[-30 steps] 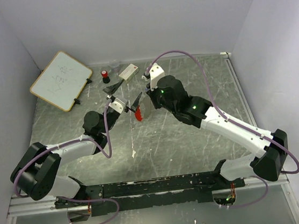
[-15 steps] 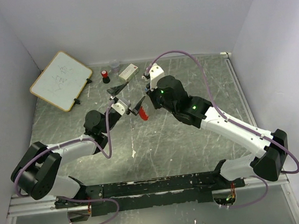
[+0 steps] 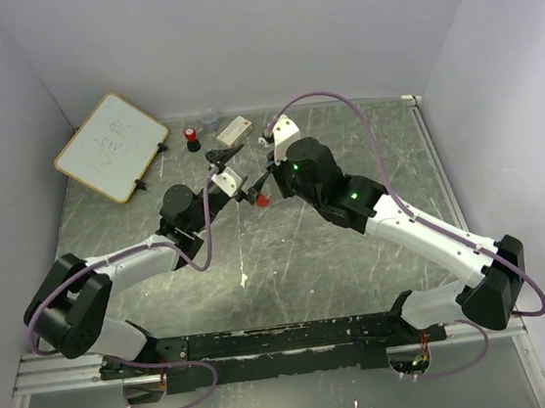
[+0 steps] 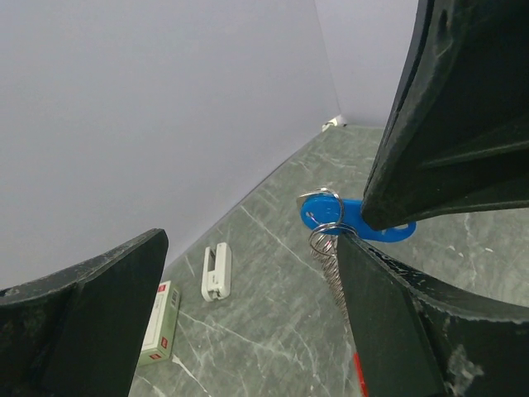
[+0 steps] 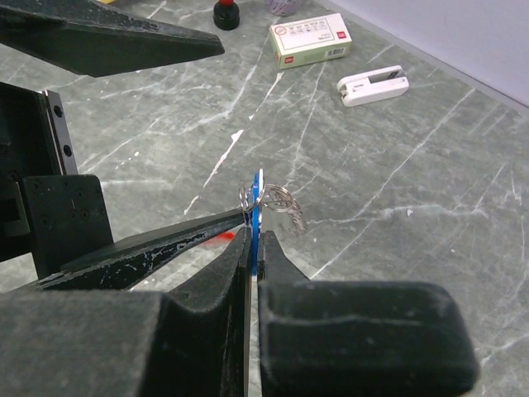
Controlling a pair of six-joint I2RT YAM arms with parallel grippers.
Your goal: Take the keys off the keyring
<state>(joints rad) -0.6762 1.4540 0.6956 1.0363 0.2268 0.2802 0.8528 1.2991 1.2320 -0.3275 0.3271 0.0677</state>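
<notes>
While the left hand (image 4: 248, 246) gapes wide, the right hand (image 5: 252, 237) pinches the flat blue-headed key (image 4: 354, 215) bearing silvery rings (image 4: 324, 237).

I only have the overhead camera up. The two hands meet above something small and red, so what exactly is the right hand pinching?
Observer: The right hand is shut on a flat key with a bright blue plastic head, held edge-on.
Operator: Is the left hand gripping too?
Observer: No, the left hand is open. One finger only reaches its tip to the silvery split ring beside that blue head.
Operator: So what holds the red piece up?
Observer: In the left wrist view a silvery coiled chain hangs from the ring, down toward the red keyring loop.
</notes>
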